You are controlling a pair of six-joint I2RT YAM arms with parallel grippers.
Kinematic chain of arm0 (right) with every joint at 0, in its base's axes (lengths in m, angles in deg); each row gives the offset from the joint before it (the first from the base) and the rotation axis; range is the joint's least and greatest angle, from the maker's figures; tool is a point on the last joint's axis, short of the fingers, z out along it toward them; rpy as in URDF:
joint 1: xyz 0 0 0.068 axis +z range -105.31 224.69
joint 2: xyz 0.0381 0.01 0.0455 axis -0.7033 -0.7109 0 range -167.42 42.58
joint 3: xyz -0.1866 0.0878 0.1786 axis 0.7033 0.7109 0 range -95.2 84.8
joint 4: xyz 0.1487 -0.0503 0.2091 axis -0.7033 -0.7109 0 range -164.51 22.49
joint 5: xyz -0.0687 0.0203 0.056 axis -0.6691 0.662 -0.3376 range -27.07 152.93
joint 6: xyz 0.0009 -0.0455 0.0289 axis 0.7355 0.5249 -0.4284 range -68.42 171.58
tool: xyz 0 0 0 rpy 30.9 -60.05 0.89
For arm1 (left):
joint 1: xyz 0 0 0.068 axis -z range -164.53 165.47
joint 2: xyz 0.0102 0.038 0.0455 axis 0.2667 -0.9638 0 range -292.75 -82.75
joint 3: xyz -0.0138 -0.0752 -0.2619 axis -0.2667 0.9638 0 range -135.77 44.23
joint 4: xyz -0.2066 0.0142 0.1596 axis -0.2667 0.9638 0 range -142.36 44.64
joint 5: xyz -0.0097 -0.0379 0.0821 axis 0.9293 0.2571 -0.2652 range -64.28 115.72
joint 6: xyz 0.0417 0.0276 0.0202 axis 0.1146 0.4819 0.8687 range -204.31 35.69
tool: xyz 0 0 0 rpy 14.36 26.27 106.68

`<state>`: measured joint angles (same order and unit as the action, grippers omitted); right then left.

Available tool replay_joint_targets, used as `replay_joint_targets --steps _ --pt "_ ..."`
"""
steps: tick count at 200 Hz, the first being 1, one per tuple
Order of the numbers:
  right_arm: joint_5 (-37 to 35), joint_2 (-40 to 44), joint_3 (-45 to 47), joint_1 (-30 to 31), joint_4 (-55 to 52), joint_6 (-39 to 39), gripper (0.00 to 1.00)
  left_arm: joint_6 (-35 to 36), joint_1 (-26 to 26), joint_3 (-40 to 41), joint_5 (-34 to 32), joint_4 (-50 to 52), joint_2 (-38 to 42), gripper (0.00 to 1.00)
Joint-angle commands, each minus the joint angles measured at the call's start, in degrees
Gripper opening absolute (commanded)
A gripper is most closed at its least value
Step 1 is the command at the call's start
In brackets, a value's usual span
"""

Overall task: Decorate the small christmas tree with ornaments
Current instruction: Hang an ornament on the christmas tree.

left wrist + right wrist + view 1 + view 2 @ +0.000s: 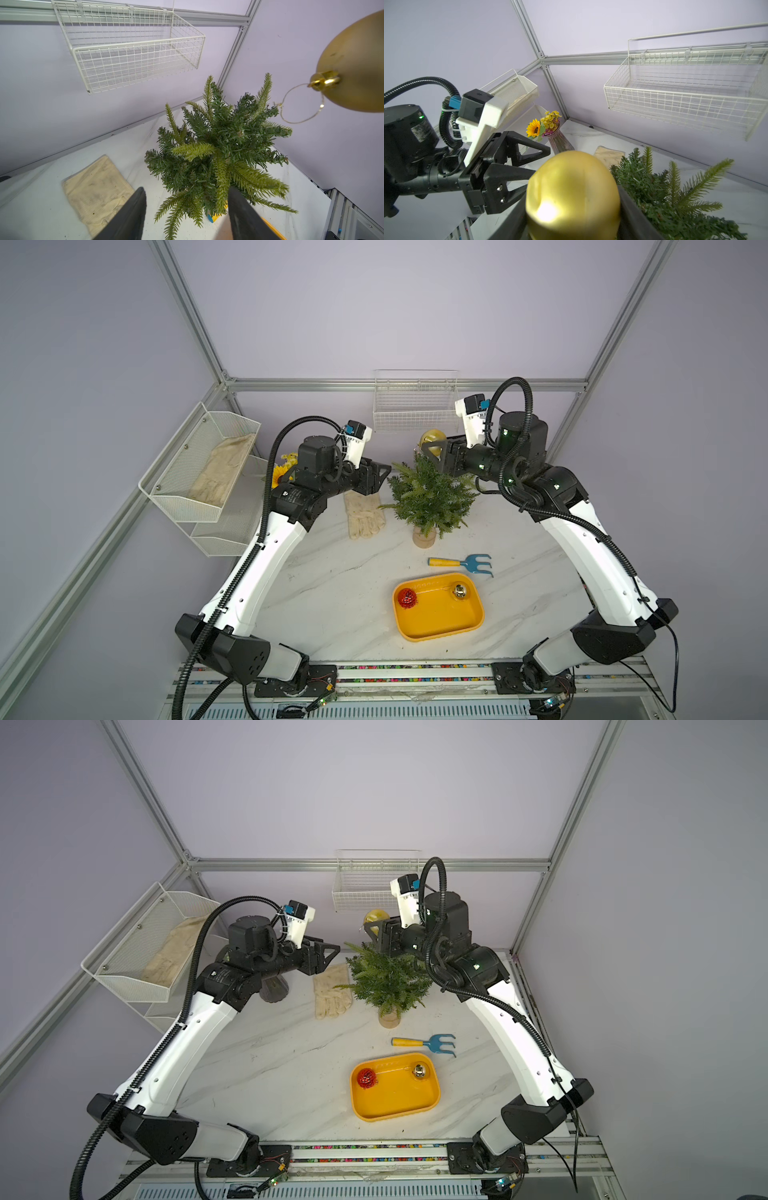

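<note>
The small christmas tree stands on its wooden stump at the back middle of the table. My right gripper is above the treetop, shut on a matte gold ornament that fills the right wrist view. In the left wrist view its thin loop hangs free next to an upper branch tip. My left gripper is open and holds nothing, just left of the tree. A glittery red ornament and a shiny silver ornament lie in the yellow tray.
A cream glove lies left of the tree. A blue hand rake lies between tree and tray. A wire basket hangs on the back wall. A mesh shelf is on the left wall, with a sunflower vase behind my left arm.
</note>
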<state>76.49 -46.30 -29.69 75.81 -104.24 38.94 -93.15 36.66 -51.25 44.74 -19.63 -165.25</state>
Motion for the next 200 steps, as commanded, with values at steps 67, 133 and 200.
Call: replay_joint_targets --steps 67,133,200 --pt "1.9 -4.2 -1.6 -0.5 -1.0 1.9 0.56 -0.4 0.2 -3.9 0.1 -0.1 0.3 0.62" --pt "0.1 -4.4 -0.4 -1.0 -1.5 2.8 0.56 -0.5 0.3 -2.9 0.0 -0.1 0.5 0.62" --pt "-0.2 -3.8 0.4 -1.1 -2.2 3.1 0.53 -0.9 0.9 -3.0 0.2 -0.1 -0.1 0.61"
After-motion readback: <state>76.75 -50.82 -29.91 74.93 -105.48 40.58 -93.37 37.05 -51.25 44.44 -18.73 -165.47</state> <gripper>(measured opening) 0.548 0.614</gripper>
